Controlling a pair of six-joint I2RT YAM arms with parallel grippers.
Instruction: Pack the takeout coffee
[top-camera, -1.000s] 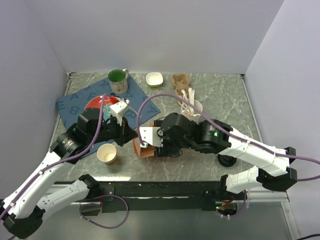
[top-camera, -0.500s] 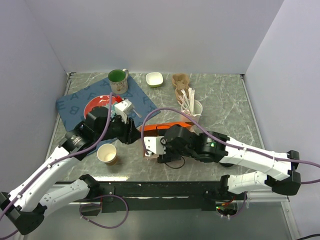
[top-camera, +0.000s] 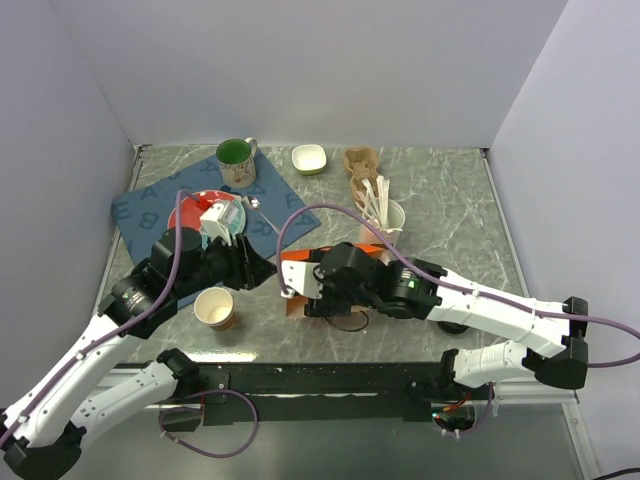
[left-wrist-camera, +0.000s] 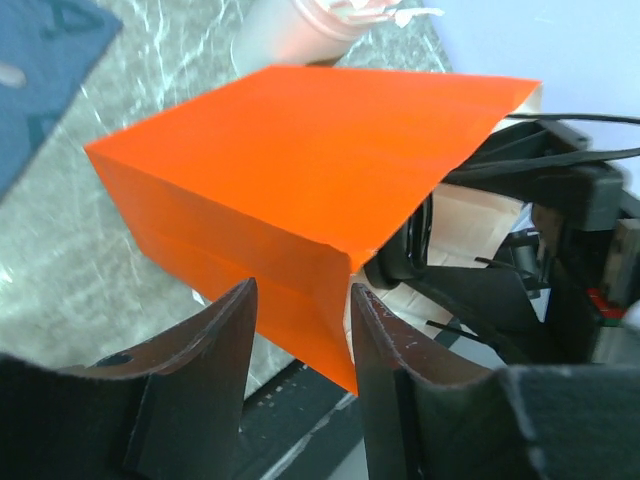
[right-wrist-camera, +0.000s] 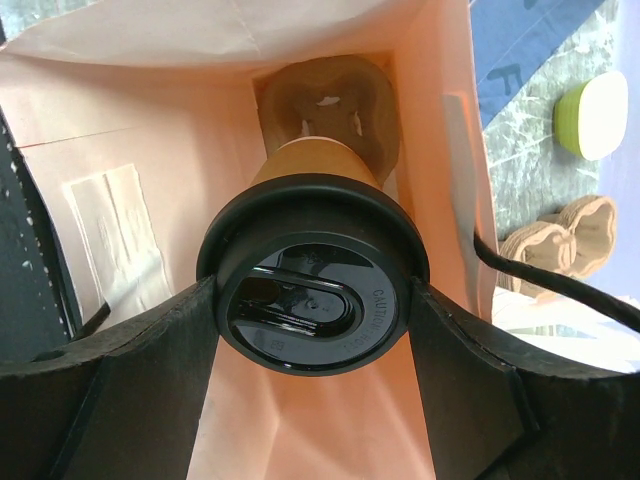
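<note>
A: Left gripper state?
B: Just opened; bag corner freed. Right gripper clamps the coffee from both sides, inside the bag — bag now stands unheld, so lower gently.

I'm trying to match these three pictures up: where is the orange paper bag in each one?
Top external: orange bag at centre, mostly under the right arm.
Left wrist: orange bag fills the middle, seen from outside.
Right wrist: orange bag shows its pale inside, around the takeout coffee.
Shared landmark: blue mat.
</note>
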